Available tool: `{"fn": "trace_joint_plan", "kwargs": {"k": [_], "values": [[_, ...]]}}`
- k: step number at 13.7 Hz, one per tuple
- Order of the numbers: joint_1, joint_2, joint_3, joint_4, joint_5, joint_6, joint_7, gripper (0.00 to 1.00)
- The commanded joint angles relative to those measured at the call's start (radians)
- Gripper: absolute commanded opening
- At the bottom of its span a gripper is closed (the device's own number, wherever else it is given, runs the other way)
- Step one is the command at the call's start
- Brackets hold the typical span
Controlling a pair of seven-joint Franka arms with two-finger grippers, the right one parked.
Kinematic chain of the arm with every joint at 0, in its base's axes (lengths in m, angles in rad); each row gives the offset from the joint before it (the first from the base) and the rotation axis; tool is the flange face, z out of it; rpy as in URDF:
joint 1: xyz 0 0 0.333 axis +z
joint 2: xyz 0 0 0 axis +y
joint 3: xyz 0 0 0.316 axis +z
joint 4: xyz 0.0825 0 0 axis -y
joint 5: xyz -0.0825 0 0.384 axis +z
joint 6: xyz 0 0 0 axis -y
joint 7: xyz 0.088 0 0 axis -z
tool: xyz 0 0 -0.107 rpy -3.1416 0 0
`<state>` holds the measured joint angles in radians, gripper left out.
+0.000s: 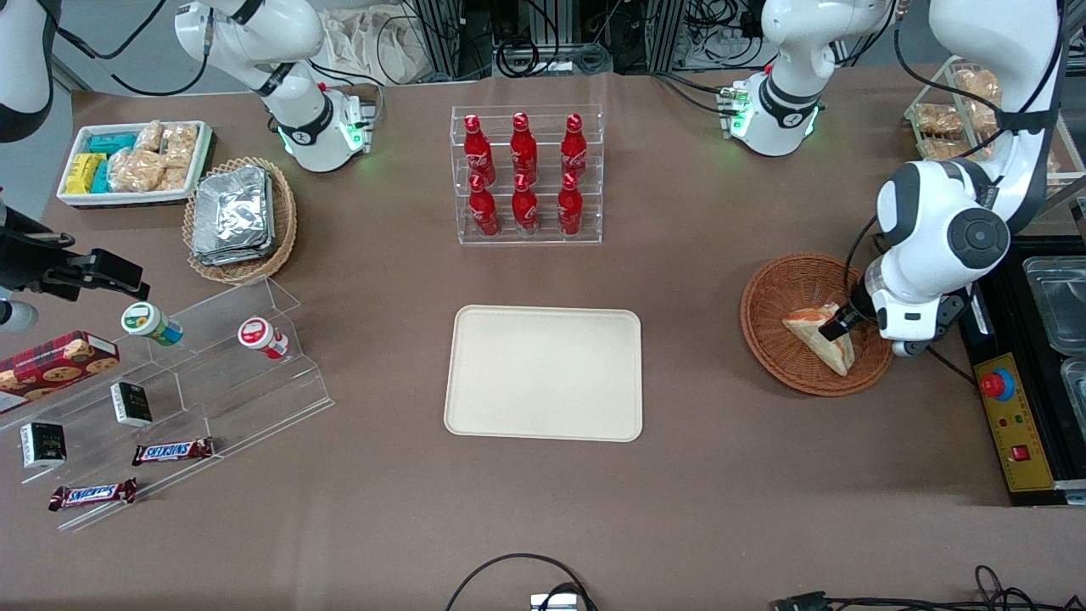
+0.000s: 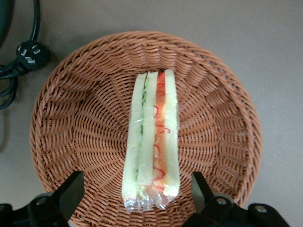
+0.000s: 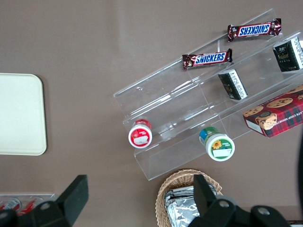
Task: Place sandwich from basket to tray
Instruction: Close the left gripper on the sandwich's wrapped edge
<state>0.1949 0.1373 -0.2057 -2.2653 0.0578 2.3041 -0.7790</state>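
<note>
Sandwich [image 2: 151, 142], a plastic-wrapped triangular wedge of pale white bread with green and red-orange filling stripes, lying inside the round reddish-brown woven wicker basket [image 1: 776, 339], cut edge up in the wrist view. Then, largest downward:

Brown counter [image 1: 764, 509], carrying everything. Flat cream-beige rectangular tray [image 1: 543, 373] with rounded corners, bare, at mid-counter, well apart from the basket and toward 9 o'clock of it in the front view. Clear acrylic rack of six red bottles [image 1: 526, 174] at 12 o'clock of the tray. Basket itself toward the working arm's end of the counter. Black jaws of the left arm's gripper [image 2: 137, 191] spread wide apart, one finger [image 2: 71, 191] on each side of the wedge's near end, neither pad touching the wrap, hanging just above the basket near its middle in the front view. Black power plug [image 2: 29, 53] on the counter just beside the basket rim.
</note>
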Motion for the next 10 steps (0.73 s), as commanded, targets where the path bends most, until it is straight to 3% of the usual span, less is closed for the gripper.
{"fn": "trace_joint_plan", "kwargs": {"k": [1, 6, 7, 10], "values": [[0.014, -0.002, -0.008, -0.042, -0.004, 0.05, -0.034, 1.0], [0.012, 0.028, -0.008, -0.085, -0.004, 0.116, -0.08, 1.0], [0.012, 0.036, -0.008, -0.083, -0.004, 0.117, -0.08, 0.95], [0.009, 0.047, -0.009, -0.073, -0.004, 0.106, -0.085, 0.31]]}}
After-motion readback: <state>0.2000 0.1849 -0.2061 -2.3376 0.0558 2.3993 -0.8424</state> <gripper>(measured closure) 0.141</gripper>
